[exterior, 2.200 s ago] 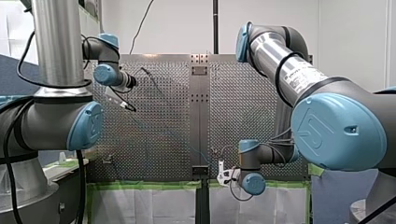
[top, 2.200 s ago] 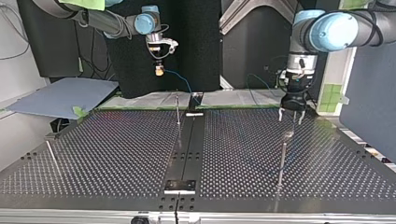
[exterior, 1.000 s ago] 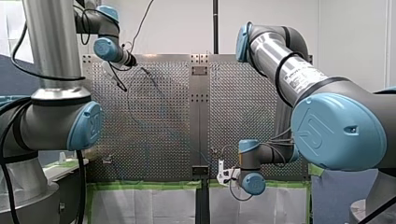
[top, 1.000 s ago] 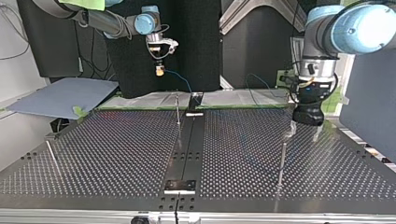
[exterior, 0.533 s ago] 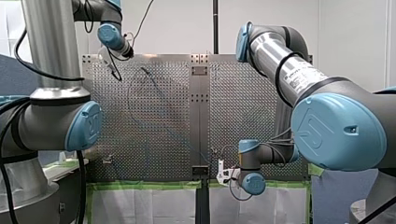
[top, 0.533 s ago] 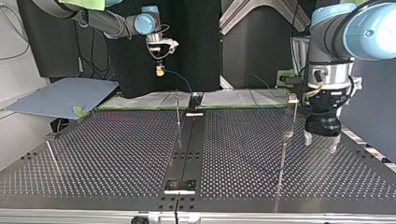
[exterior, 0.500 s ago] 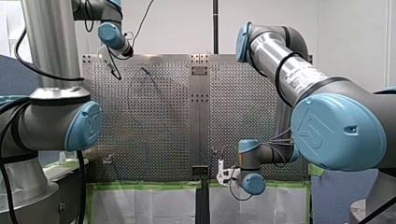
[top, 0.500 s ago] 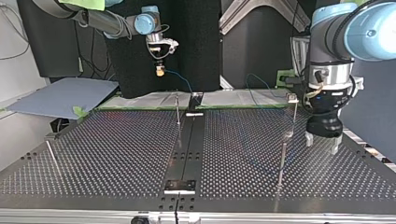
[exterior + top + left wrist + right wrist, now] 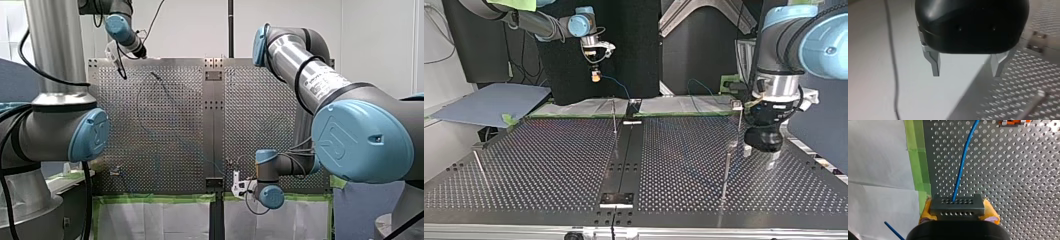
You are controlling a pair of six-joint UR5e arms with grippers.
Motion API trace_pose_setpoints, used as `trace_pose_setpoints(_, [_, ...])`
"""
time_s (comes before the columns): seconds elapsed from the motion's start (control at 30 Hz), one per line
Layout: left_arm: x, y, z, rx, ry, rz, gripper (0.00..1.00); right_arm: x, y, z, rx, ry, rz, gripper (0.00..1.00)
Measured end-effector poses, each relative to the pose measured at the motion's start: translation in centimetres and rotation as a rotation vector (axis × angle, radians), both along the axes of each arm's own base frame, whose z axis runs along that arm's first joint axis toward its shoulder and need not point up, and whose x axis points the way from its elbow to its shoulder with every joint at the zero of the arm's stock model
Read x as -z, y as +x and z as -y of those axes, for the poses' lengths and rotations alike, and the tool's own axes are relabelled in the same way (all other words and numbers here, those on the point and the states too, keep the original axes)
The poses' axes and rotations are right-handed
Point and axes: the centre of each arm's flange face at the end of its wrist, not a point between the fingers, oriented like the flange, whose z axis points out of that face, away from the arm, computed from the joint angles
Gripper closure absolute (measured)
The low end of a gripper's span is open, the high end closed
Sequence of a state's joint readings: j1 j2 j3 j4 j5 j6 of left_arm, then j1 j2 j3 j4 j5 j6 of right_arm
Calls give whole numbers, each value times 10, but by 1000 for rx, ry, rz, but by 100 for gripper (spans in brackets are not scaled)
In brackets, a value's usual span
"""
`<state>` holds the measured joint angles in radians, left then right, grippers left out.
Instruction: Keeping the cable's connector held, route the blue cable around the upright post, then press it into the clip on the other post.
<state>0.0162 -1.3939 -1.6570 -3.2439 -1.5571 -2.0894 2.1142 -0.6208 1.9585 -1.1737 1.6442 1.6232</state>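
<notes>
Perforated table (image 9: 549, 165): connector secured, routing apparently already under way.
My right gripper (image 9: 595, 76) is clamped on the connector (image 9: 957, 206), raised off the table so that the blue cable (image 9: 963, 162) trails freely. My left gripper (image 9: 966, 71), fingers apart and empty, hovers beside a post (image 9: 726, 167), probably to guide the cable.

Nothing can be read; the black print (image 9: 320, 82) on my right arm's silver tube (image 9: 288, 53) is too small to decipher.
</notes>
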Motion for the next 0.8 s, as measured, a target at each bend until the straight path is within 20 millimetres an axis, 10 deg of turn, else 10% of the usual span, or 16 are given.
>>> trace_pose_setpoints(0.33, [34, 4, 7, -20, 111, -165, 0, 0, 0, 0, -2, -2, 1, 100])
trace_pose_setpoints(0.8, [32, -2, 19, 84, 245, -201, 0, 0, 1, 0, -3, -2, 2, 100])
